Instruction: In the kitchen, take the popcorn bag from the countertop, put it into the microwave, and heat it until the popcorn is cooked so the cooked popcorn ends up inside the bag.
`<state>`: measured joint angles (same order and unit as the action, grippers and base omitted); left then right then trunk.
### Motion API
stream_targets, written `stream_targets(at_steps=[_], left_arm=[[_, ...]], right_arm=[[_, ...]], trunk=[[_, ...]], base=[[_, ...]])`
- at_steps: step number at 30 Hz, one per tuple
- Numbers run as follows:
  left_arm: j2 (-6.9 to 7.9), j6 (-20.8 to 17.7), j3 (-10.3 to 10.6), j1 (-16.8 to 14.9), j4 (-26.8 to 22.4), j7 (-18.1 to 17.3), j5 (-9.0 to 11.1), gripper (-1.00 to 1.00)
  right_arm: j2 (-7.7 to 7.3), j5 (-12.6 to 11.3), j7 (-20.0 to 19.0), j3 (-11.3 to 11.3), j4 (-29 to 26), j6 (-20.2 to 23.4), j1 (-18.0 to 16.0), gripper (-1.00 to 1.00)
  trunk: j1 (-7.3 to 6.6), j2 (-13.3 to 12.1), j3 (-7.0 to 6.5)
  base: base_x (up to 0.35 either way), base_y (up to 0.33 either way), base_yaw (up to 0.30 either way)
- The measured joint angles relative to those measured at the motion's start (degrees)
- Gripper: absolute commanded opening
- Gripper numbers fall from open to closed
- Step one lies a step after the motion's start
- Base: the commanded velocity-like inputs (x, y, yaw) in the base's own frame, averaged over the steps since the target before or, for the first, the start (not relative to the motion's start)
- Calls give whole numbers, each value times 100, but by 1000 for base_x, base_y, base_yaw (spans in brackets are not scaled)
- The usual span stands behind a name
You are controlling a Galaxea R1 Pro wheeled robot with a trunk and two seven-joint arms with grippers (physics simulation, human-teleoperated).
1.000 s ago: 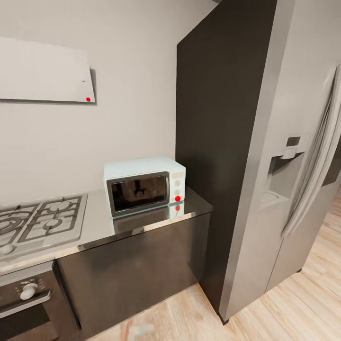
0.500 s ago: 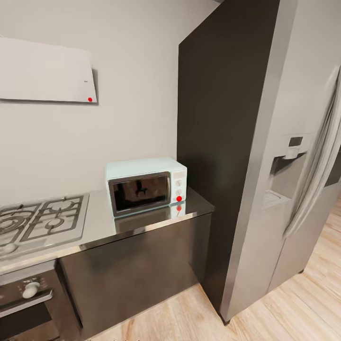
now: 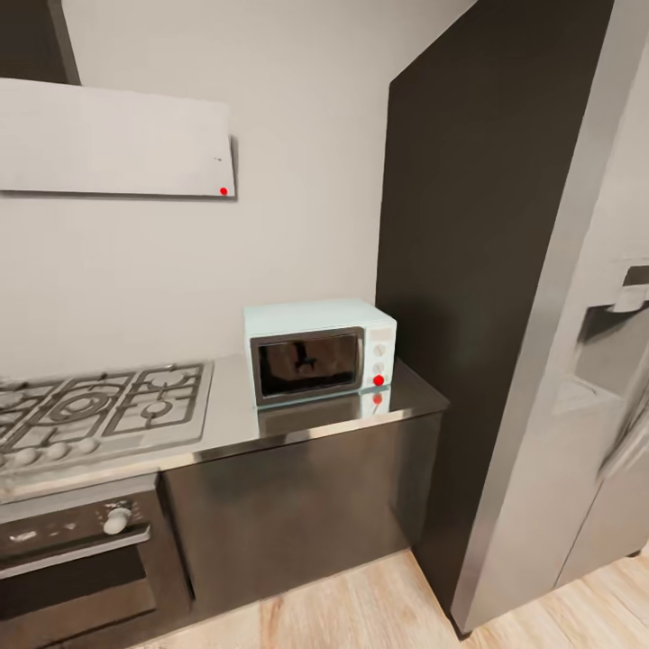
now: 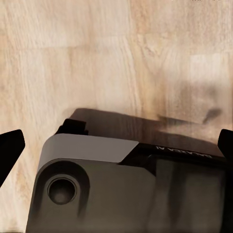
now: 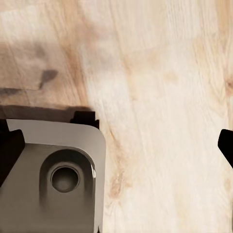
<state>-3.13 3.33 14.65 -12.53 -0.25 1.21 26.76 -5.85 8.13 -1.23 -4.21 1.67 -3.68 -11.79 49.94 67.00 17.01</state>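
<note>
Left gripper (image 4: pixel 116 145) fingers spread — base (image 4: pixel 131 189) lettering blurred, unreadable.

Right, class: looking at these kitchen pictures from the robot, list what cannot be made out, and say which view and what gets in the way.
- Inside of the microwave, head view: the dark glass door gives only dim reflections.
- Markings at its white knob panel, head view: too small to read.
- Gas hob, head view: cut off by the left edge.
- Fridge, head view: blurred, cut off by the right edge.
- Fingertips, left wrist view: mostly beyond the edges.
</note>
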Motion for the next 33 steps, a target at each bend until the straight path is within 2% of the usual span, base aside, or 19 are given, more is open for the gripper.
stream_targets(at_steps=[7, 17, 33], left_arm=[[-114, 0, -1, 0, -2, 6, -28, 100], [-102, 0, -9, -2, -7, 7, 23, 100], [-88, -2, -9, 0, -8, 7, 33, 100]], right_arm=[[-3, 1, -3, -12, 0, 0, 0, 100], [0, 12, -5, 0, 0, 1, 0, 100], [-1, -2, -4, -4, 0, 12, 0, 100]], trunk=[[0, 0, 0], [0, 0, 0], [-2, 1, 0]], base=[[0, 0, 278], [4, -5, 278], [143, -220, 261]])
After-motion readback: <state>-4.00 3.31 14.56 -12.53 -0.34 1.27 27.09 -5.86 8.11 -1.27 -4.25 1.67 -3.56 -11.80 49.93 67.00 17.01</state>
